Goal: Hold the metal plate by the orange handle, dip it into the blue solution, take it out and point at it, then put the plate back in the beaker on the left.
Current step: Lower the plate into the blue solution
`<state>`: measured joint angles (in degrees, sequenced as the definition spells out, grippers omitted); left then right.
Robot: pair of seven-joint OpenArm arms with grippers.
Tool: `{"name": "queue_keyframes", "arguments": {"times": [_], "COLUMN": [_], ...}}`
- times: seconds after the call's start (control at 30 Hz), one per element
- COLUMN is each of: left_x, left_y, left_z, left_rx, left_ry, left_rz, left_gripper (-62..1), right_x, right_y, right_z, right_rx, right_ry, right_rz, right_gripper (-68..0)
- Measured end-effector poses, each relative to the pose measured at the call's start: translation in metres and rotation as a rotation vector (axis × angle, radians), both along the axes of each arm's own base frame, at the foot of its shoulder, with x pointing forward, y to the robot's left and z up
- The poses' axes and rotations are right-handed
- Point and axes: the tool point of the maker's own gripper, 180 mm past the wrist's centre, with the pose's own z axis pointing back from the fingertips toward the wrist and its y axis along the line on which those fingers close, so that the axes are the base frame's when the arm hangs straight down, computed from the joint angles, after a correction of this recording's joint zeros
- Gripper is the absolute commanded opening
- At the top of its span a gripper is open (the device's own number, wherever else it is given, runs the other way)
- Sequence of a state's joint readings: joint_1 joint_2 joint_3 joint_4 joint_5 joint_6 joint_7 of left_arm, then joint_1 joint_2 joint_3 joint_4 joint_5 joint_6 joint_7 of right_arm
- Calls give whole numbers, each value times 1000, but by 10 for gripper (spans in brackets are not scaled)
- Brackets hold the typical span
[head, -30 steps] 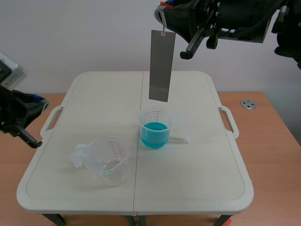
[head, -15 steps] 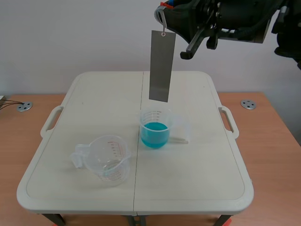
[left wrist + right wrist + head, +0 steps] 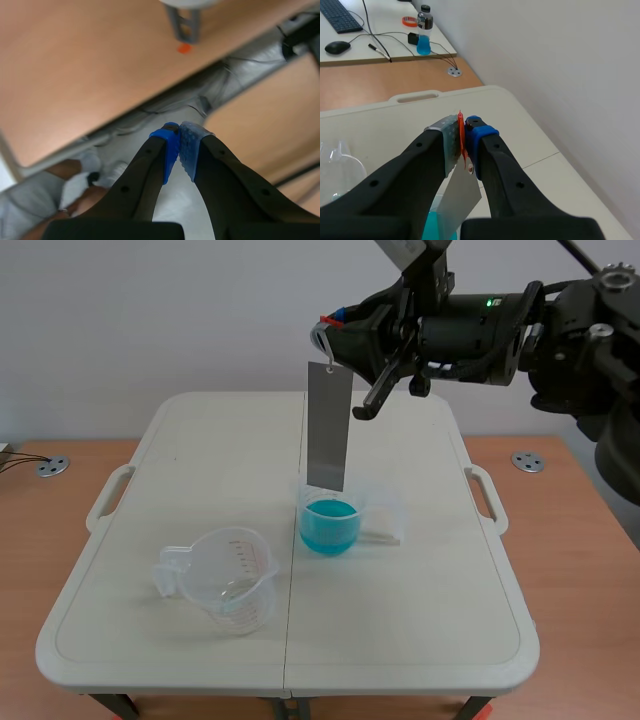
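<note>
Hanging from the right gripper (image 3: 338, 340) in the scene view, the plate (image 3: 328, 425) has its long axis upright, with its lower edge at the rim of the blue beaker (image 3: 330, 525) near the table's (image 3: 480, 640) middle and the empty beaker (image 3: 235, 580) toward the front-left corner. The left wrist view shows the left gripper (image 3: 179, 149) closed on nothing, pads together, with no task thing in sight. In the right wrist view the jaws pinch the orange handle (image 3: 461, 132), with the plate straight below over the solution (image 3: 432, 232); a plain vertical drop should dip it.

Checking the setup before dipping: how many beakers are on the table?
2. The beaker of blue solution stands mid-table, under the hanging metal plate; the empty clear beaker sits left of it, nearer the robot.
</note>
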<state>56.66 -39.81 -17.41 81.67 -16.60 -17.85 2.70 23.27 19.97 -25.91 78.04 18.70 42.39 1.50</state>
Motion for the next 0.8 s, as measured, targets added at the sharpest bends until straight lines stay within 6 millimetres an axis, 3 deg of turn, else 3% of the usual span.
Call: {"name": "queue_keyframes", "arguments": {"times": [0.17, 0.43, 0.63, 0.8], "left_x": [-41, -88, -97, -98], "left_y": [-19, -76, -95, -98], "left_z": [-29, -51, -65, -74], "left_rx": [-53, -194, -215, -211], "left_ry": [126, 237, 253, 276], "left_rz": [-9, -50, -54, -34], "left_gripper": [-580, -580, -580, -580], "right_x": [3, 5, 7, 8], "right_y": [2, 12, 9, 5], "right_z": [-14, -34, -49, -61], "right_rx": [-10, -24, -26, -31], "right_ry": [23, 50, 96, 126], "right_rz": [-9, -12, -27, -39], "right_gripper": [-662, -662, -662, -662]}}
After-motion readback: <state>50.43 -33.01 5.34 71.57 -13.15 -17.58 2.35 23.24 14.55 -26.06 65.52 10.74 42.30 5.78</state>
